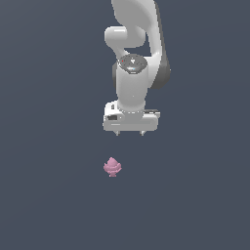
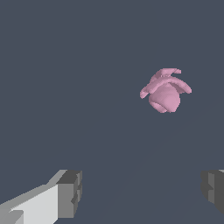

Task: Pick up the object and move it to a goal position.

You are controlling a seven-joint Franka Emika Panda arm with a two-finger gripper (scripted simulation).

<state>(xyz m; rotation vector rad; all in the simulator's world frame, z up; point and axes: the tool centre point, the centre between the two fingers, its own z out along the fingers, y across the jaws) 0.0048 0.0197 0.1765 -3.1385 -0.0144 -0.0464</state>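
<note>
The arm [image 1: 139, 53] is hanging upright, its pincer [image 1: 130, 133] pointing down with fingers [image 2: 70, 192] spread, the bud [image 1: 112, 167] lying apart below it.

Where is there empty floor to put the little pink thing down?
Almost everywhere. The grey floor is bare on both sides of the pink bud and in front of it. The only busy spot is above the bud in the exterior view, where the open pincer hangs.
</note>
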